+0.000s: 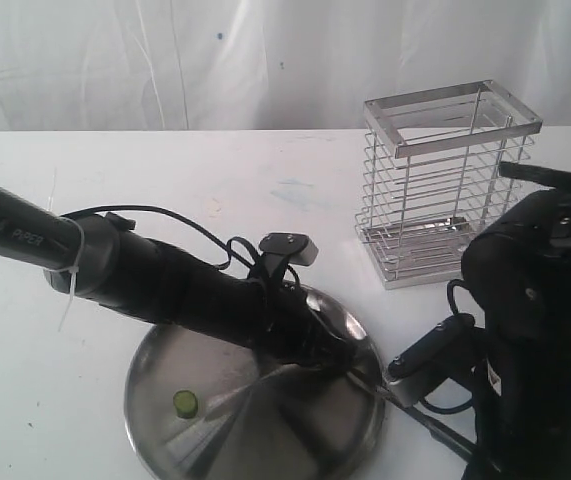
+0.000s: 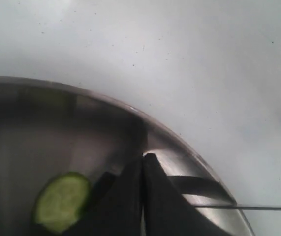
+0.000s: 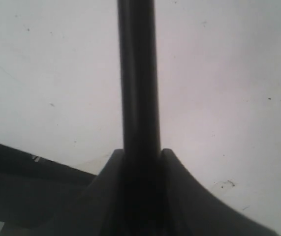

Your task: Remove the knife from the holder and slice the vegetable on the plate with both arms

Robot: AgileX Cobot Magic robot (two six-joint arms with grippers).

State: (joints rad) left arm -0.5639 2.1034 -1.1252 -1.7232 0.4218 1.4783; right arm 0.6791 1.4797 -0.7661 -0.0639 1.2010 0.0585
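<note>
Although the white surface [image 1: 165, 180] fills most of the scene, the steel plate [image 1: 255, 435] at its near edge is where both arms meet. To the right of the plate, off its rim, stands the bulky right arm [image 1: 540, 330], bent low over the surface. From the left of the plate, the left arm [image 1: 165, 280] stretches across above the dish, and its black wrist ends over the plate's right part. Behind the plate and to its right, well apart from it, the wire holder [image 1: 445, 190] stands upright.

The knife [image 3: 138, 73] is out of the holder. In the right wrist view it shows as a slim dark bar running straight out of the right end effector [image 3: 140, 153], which pinches it from both sides. In the exterior view it slants from the right arm toward the plate's right rim. Whether its tip touches the metal I cannot tell.

The left end effector [image 2: 143, 160] has its two fingers [image 2: 170, 206] pressed together, with only a hairline slit between them. It hangs just inside the plate's right rim.

In the left wrist view, a round green vegetable slice [image 2: 61, 201] with a pale centre lies flat on the plate just beside those fingers. The exterior view shows one slice on the plate's left part, clear of the arm. Whether it is the same slice I cannot tell.
</note>
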